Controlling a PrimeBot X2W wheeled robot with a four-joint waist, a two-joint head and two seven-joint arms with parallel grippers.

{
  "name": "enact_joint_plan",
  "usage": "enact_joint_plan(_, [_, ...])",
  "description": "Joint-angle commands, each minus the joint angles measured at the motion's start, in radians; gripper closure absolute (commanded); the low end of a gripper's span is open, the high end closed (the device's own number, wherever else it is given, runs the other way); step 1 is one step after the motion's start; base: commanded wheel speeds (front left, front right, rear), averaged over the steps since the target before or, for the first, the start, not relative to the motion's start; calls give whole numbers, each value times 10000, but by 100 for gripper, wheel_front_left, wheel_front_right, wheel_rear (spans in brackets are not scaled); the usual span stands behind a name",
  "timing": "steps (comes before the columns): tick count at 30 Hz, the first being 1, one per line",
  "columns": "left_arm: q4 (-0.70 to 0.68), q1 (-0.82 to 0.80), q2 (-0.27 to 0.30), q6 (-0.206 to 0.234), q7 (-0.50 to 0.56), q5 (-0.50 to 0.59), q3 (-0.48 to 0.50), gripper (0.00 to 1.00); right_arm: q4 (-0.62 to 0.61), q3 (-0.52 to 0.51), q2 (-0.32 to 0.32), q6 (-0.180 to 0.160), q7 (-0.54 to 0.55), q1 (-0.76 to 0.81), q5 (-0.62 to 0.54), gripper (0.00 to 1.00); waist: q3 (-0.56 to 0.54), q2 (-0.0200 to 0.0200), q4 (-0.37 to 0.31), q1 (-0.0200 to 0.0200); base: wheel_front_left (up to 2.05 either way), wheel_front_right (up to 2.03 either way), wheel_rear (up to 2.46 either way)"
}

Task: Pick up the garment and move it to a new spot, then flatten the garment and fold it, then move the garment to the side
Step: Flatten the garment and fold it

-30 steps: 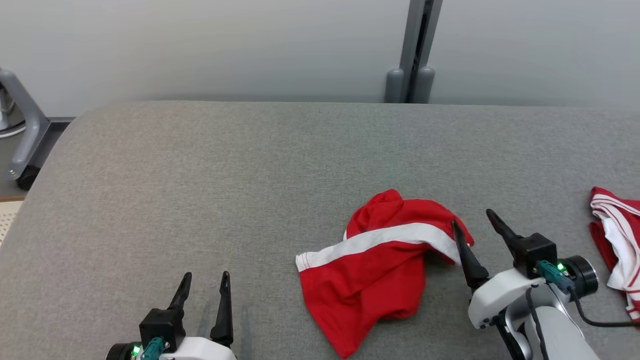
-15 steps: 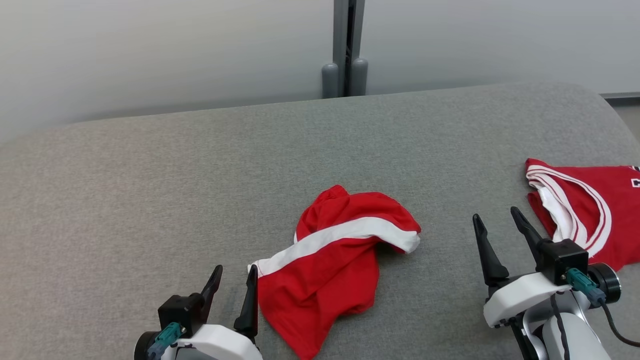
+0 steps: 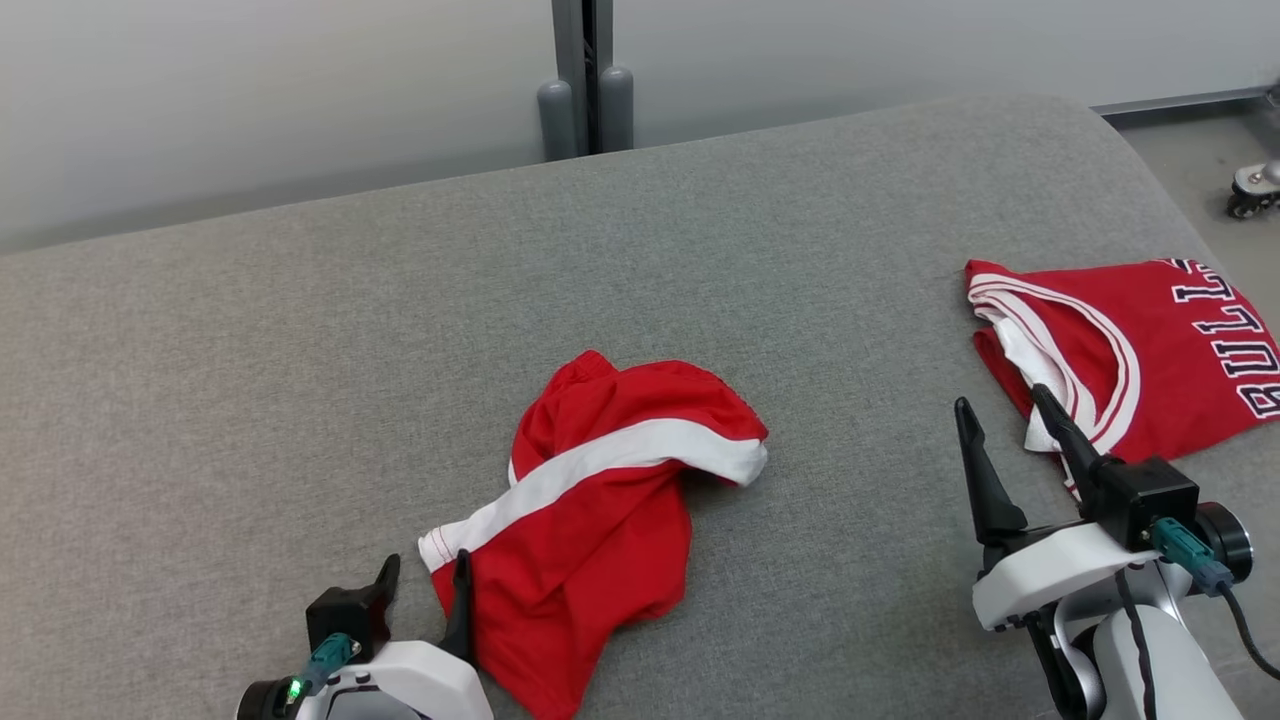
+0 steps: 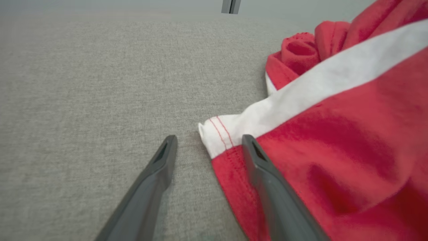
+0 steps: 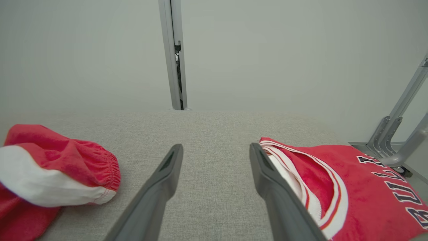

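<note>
A pale, smooth wall (image 3: 250, 90) with a grey metal post (image 3: 585, 75) runs across the top of the head view. In front of it is a wide table (image 3: 250, 380) covered in grey woven cloth, with a rounded corner. A flat red jersey (image 3: 1140, 350), trimmed white with dark block letters, lies at the right edge. The soft red shorts (image 3: 590, 520), crossed by a broad white band, sit crumpled at lower centre. Their long axis slants from the stitched hem corner at lower left to the gathered elastic waist at upper right. The right gripper (image 3: 1001, 400) hovers empty, fingers apart, between shorts and jersey. The left gripper (image 3: 426, 565), fingers spread, straddles the hem corner; contact cannot be told.
</note>
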Motion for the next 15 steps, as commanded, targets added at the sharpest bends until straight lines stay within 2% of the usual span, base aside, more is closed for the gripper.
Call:
enact_joint_plan(1, [121,-229,56,20,-12,52,56,0,-47,-37,-48,-4,-43,-58,41,0,97,0,-115,0,0,0,0])
enact_joint_plan(2, [199,-271,51,-29,-6,66,72,18,-54,-56,-49,-4,-43,-58,56,0,116,0,-138,0,0,0,0])
enact_joint_plan(4, [337,-298,53,-49,-4,143,83,91,-71,-81,-49,-4,-43,-63,62,0,147,0,-174,0,0,0,0])
enact_joint_plan(5, [354,-319,53,-82,-4,139,115,100,-77,-91,-51,-4,-43,-62,71,0,160,0,-182,0,0,0,0])
enact_joint_plan(11, [125,-363,64,-248,-9,480,263,100,-52,-239,-48,-4,-44,55,113,0,93,0,17,0,0,0,0])
enact_joint_plan(15, [-604,-290,65,-84,-13,964,755,100,-17,-316,-49,-4,-44,125,196,0,-66,0,329,0,0,0,0])
